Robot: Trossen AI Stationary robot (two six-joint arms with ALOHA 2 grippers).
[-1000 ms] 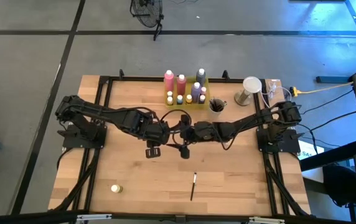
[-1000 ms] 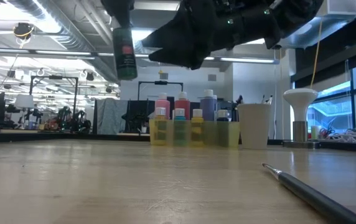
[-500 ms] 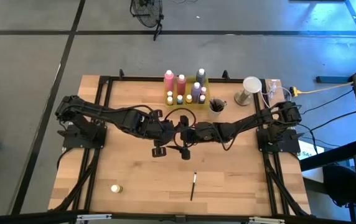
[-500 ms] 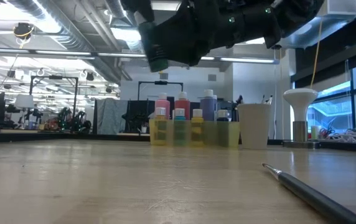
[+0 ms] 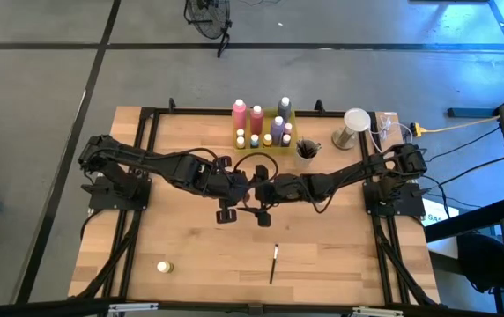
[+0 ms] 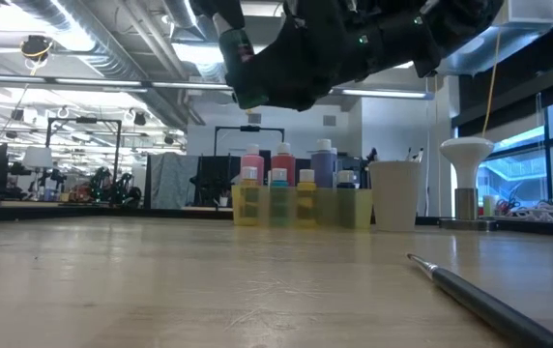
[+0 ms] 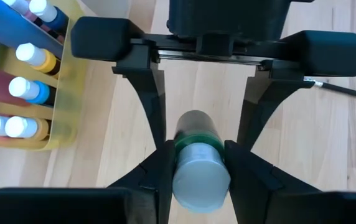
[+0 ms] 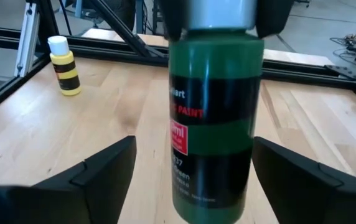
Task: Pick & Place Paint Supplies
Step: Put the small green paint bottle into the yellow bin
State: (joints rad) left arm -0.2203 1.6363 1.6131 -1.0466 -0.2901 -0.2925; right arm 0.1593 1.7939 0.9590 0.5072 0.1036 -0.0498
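A green paint bottle with a silver-grey cap [image 7: 198, 163] is held above the middle of the wooden counter [image 5: 181, 246], clamped at its cap end between the jaws of the left gripper [image 7: 196, 163]. The right gripper [image 8: 190, 171] is positioned around the bottle's body, its jaws spread wide on either side and not touching it. Near the far edge of the counter, a translucent yellow tray [image 5: 278, 141] is filled with pink, purple and small pale-capped bottles, and a grey-beige cup [image 5: 306, 150] is placed just beside it. A thin dark-handled paintbrush [image 5: 273, 262] is seen lying toward the near edge, and a small yellow bottle [image 5: 164, 266] lies near the near-left corner
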